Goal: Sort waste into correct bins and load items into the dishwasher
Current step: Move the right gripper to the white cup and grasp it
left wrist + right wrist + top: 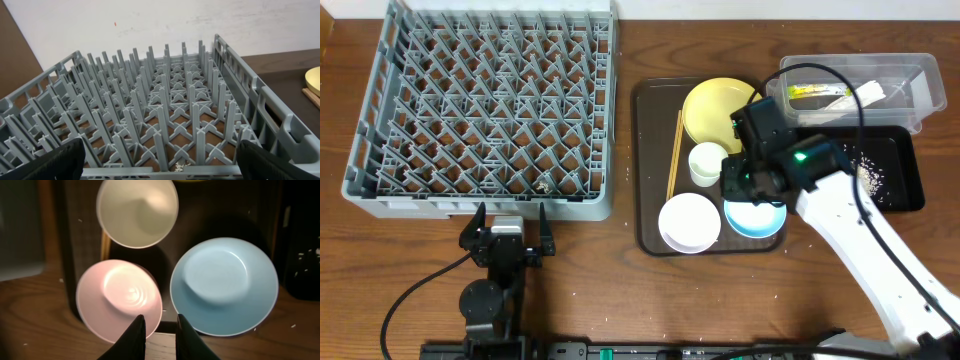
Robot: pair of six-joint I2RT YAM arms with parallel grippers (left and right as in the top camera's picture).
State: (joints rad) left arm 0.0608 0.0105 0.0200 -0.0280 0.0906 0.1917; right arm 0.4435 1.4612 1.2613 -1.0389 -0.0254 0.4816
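1. Right now, at the near lip of the brown tray (648, 130), my right claw (160, 327) hangs with its fingers pinched almost closed. Only a sliver of gap shows between them, and they grip nothing.
2. Just beyond the tips, two upright bowls flank the claw, the white bowl (119, 300) on the robot's left and the blue bowl (225, 285) on its right. The claw points at the space between them, so I judge that taking either rim calls for a sideways shift and a wider opening first.
3. Farther in, the small cup (137, 212) stands upright behind the white bowl. The chopsticks (674, 155) lie along the tray's left side, their long axis running straight away from the robot. The yellow plate (715, 108) sits at the far end.
4. Off to the right, the waste looks sorted. The rice scraps (870, 175) are scattered in the black tray (910, 160). Behind it, the wrapper (810, 92) and paper strip (870, 95) lie in the clear tub (920, 75).
5. Well apart on the robot's left sits the dish rack (480, 100), with no dishes in it. My left claw (512, 215) waits at the rack's near wall, spread wide and empty, facing the pegs. That arm is nearer the rack and the right arm is nearer every dish, so by my reading each piece must travel leftward across the table.
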